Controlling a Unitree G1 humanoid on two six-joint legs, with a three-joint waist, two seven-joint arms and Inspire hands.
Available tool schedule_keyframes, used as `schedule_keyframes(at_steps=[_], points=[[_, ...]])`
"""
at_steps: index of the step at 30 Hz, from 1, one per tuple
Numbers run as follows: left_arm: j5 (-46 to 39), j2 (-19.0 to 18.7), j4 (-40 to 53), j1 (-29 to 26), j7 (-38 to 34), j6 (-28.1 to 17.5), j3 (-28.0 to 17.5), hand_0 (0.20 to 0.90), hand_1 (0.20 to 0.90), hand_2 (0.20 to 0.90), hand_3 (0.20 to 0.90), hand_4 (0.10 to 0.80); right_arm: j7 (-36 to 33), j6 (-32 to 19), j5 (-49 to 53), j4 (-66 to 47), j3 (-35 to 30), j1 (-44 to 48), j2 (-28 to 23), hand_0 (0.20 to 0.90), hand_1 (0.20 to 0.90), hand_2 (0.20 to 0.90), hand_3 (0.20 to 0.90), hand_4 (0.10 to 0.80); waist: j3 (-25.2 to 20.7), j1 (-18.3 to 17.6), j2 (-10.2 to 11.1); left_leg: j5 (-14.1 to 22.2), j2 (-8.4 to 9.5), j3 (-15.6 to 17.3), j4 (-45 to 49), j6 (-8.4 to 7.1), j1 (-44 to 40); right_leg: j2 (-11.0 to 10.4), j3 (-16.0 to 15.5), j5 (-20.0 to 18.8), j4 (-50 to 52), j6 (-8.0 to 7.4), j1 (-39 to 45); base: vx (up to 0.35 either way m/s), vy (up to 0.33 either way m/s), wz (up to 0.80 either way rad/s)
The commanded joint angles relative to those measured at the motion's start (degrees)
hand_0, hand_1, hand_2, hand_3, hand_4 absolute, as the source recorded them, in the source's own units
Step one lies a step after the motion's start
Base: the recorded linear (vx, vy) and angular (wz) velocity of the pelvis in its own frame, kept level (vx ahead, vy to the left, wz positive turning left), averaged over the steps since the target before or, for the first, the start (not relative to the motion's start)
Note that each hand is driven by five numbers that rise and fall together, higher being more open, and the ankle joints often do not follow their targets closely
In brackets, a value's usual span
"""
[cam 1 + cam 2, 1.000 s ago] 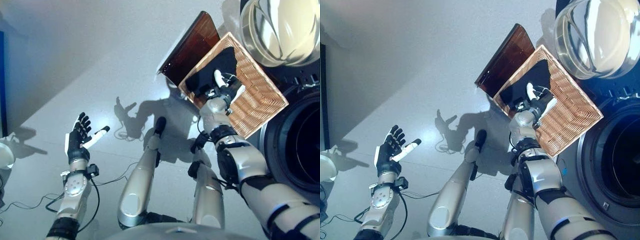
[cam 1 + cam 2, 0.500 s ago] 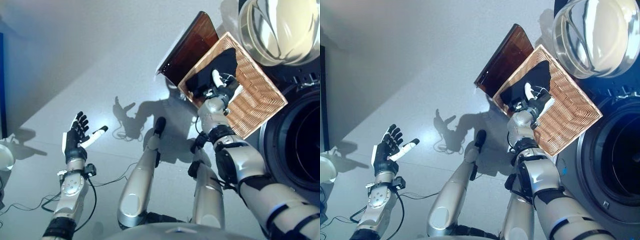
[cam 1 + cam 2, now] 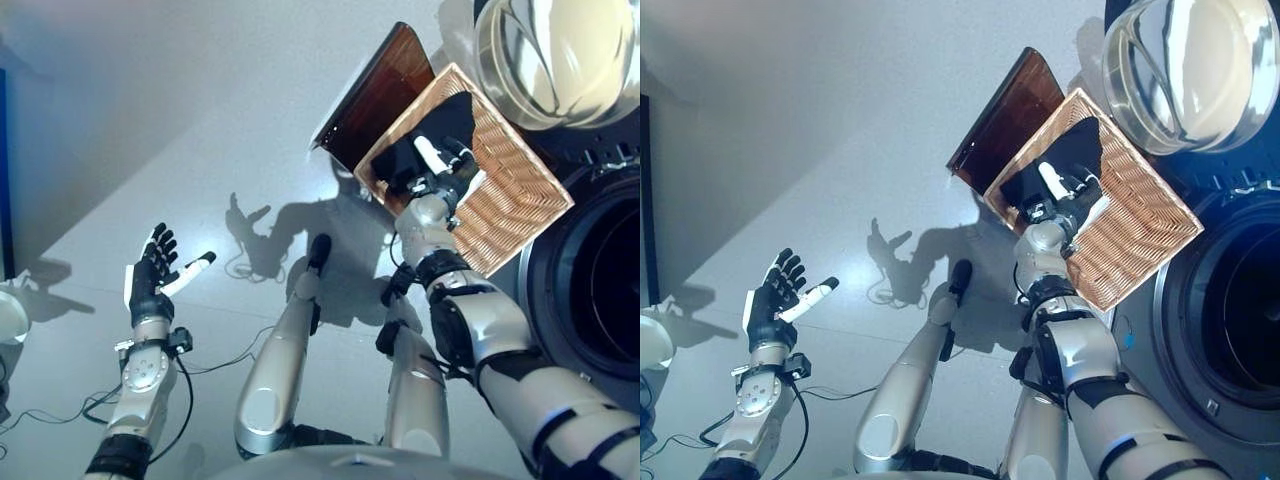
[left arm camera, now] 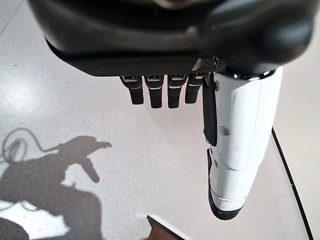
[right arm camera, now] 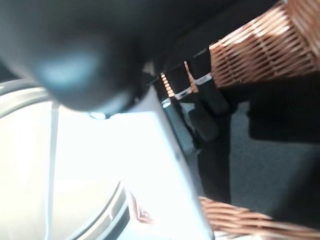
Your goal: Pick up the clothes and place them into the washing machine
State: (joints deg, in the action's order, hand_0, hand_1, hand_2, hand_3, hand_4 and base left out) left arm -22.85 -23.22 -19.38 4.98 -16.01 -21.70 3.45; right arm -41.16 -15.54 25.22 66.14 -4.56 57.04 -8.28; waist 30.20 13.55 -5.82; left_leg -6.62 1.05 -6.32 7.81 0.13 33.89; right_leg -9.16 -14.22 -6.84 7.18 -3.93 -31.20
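Observation:
Black clothes lie in a wicker basket standing beside the washing machine. My right hand reaches into the basket from its near rim and hovers over the dark cloth. Its fingers are half curled and its white thumb is raised; nothing is gripped. My left hand is held up over the floor at the far left, open and empty, with straight fingers.
The washing machine's dark drum opening is at the right edge. Its round glass door stands open above the basket. A brown panel leans by the basket's left side. A white object sits at the left edge.
My right hand has slid a little further into the basket over the black clothes, thumb lifting. The left hand has shifted slightly left and stayed open.

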Motion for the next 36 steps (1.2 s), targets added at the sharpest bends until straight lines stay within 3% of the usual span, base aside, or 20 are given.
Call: schedule_keyframes(at_steps=[1,15,29,36], points=[[0.52,-4.62,4.27,4.12,-1.55,-4.29,-4.36,0.9,0.9,0.9,0.9,0.8,-1.01,-4.42,0.41,-2.1,-0.09,2.59,-0.65,0.9,0.9,0.9,0.9,0.8,-1.72,0.72,-1.35,1.62,3.41,3.01,1.47,-0.71,4.73,-3.08,2.78,-0.89,0.1,-2.61,-2.78,0.006,-0.005,0.04],[0.19,-5.71,7.92,5.24,-1.61,-4.62,-4.23,0.9,0.9,0.9,0.9,0.8,-1.59,-4.24,2.01,-2.07,-1.01,4.27,-1.24,0.9,0.9,0.9,0.9,0.8,-0.41,1.73,-1.74,1.02,3.31,2.21,1.31,-0.89,7.24,-3.27,2.21,-1.02,0.41,-2.7,-5.12,0.007,-0.002,0.03],[-0.31,-3.51,5.98,4.45,-3.72,-3.64,-3.86,0.9,0.9,0.9,0.9,0.8,-0.83,-6.74,2.24,-8.48,2.28,-2.34,5.8,0.9,0.9,0.9,0.9,0.8,-0.41,-0.27,-0.21,1.99,2.95,3.14,2.68,-0.68,8.19,-3.06,2.71,-0.83,1.47,-2.27,-6.33,0.01,0.008,-0.05],[-0.46,-3.96,6.61,4.82,-3.56,-3.86,-3.2,0.9,0.9,0.9,0.9,0.8,-0.27,-6.21,3.27,-6.5,1.29,0.99,4.18,0.9,0.9,0.9,0.9,0.8,-0.41,-0.09,-0.63,2.1,2.96,3.3,2.95,-0.68,8.84,-2.99,2.83,-0.73,1.44,-2.23,-6.78,0.0,0.001,-0.01]])
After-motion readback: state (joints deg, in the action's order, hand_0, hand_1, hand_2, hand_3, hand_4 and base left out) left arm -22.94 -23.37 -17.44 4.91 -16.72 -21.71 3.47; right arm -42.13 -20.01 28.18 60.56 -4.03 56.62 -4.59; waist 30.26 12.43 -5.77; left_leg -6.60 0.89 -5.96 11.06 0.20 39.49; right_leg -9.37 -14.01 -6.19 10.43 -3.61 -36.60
